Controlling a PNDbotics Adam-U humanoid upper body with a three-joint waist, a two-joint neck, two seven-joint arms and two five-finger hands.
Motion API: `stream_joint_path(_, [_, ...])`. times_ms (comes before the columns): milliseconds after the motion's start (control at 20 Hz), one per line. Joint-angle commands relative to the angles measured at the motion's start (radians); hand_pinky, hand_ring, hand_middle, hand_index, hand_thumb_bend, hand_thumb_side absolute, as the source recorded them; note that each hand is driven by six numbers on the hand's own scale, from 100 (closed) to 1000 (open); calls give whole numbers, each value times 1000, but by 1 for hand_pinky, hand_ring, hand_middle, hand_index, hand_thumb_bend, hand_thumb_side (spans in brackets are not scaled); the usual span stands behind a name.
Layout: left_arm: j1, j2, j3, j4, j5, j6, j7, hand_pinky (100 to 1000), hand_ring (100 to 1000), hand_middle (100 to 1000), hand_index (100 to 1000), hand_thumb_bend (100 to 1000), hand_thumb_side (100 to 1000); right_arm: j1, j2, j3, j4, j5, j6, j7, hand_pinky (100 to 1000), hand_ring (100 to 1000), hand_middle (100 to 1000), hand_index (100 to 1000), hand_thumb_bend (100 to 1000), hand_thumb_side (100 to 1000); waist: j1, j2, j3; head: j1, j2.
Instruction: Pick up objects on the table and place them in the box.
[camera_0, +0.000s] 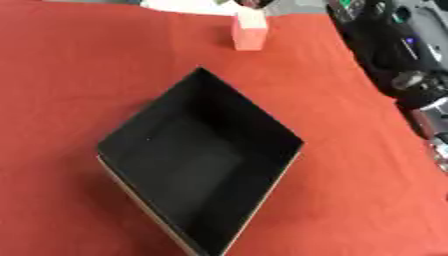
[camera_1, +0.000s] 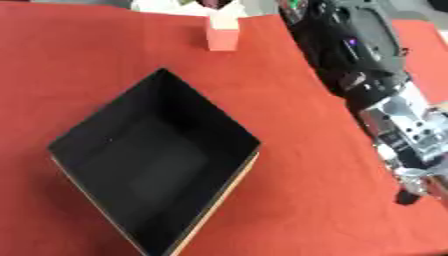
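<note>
Box, one, black inside, open top, turned cornerwise like a diamond, sitting mid-table on red cloth. Pale brown rim edge visible along near sides. Nothing visible inside, interior dark. Cloth, one, covering the whole table surface in view.

Right arm, one, black with silver segments, coming in from upper right and running down the right side over the cloth, well apart from box. Right eye view showing far more of it: black upper housing, silver wrist block, then small dark and silver parts near lower right edge. Left eye view catching only a strip of the arm along the right edge. Right hand only partly in frame at lower right of right eye view, blurred; fingers cannot tell, spread or closed. Holding nothing visible. Left hand in neither view.

Block, one, small, pink-red with a paler top part, upright at far edge of cloth, beyond box's far corner, well apart from box and from arm. Both views showing it. White and dark clutter just behind it at the table's far edge, too blurred to identify.

Count: one box, one block, one arm.
</note>
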Motion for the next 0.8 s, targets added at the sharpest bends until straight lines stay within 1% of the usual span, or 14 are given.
stream_joint_path(50, [-4,10,10,-15,-4,-1,5,577,725,650,828,264,887,88,-215,-34,-342,-254,-25,65,454,435,334,570,100,100,6,-26,-6,19,14])
stream_joint_path(100, [-5,10,9,-15,-5,-1,4,577,725,650,828,264,887,125,-250,-49,-420,-319,3,102,453,433,332,569,100,100,6,-26,-9,23,16])
stream_joint_path(200, [-5,11,8,-15,-5,-1,3,577,725,650,828,264,887,177,-298,-73,-530,-410,54,150,453,427,323,566,100,100,6,-28,-15,31,17])
stream_joint_path(350, [-4,11,9,-15,-6,-1,5,578,725,650,828,265,887,233,-339,-100,-615,-481,100,155,459,426,316,566,100,100,5,-30,-26,40,18])
stream_joint_path(450, [-3,12,10,-15,-7,0,5,578,725,650,828,266,888,266,-355,-104,-635,-509,107,140,463,415,295,563,100,100,5,-29,-34,48,16])
stream_joint_path(550, [-3,12,11,-15,-7,0,7,578,725,650,828,266,887,292,-362,-104,-640,-533,104,115,465,412,288,562,100,100,4,-28,-42,56,15])
stream_joint_path(700, [-4,11,11,-15,-8,-1,7,579,724,650,828,268,887,317,-367,-81,-642,-574,98,80,459,395,264,556,100,100,3,-29,-54,66,14])
stream_joint_path(800, [-5,9,9,-15,-7,0,6,579,724,650,828,269,887,315,-364,-67,-642,-597,102,69,455,390,256,554,100,100,3,-31,-59,67,16])
